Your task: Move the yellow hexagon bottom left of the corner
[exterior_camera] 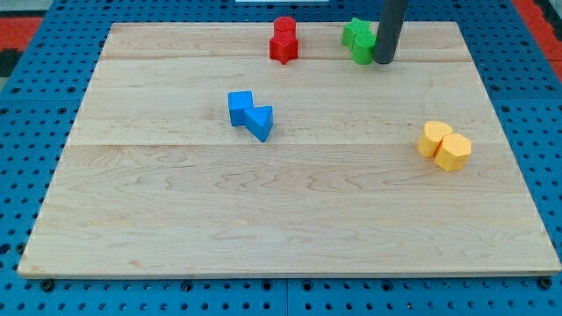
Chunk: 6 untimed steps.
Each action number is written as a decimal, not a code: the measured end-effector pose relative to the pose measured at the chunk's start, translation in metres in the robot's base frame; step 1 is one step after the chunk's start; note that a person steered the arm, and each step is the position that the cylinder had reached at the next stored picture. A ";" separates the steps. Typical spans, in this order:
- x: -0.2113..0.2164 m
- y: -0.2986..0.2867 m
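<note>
1. My tip (pixel 384 61): a bare rod with no jaws to spread or press, holding nothing; it rests at the view's top, touching or just beside the green blocks (pixel 358 40).
2. Yellow hexagon (pixel 453 152): at the view's right, touching a second yellow block (pixel 433 139). Probably light, rigid and free-sliding; best pushed on its right face, clear of its neighbour.
3. Red blocks (pixel 284 39) lie well apart at top; the blue blocks (pixel 250 113) may obstruct a leftward path.
</note>
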<state>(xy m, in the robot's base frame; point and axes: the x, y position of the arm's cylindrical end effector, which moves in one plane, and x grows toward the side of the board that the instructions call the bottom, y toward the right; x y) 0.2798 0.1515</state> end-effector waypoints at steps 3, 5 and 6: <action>0.024 0.045; 0.090 0.118; 0.131 0.122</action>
<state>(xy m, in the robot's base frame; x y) 0.4109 0.2737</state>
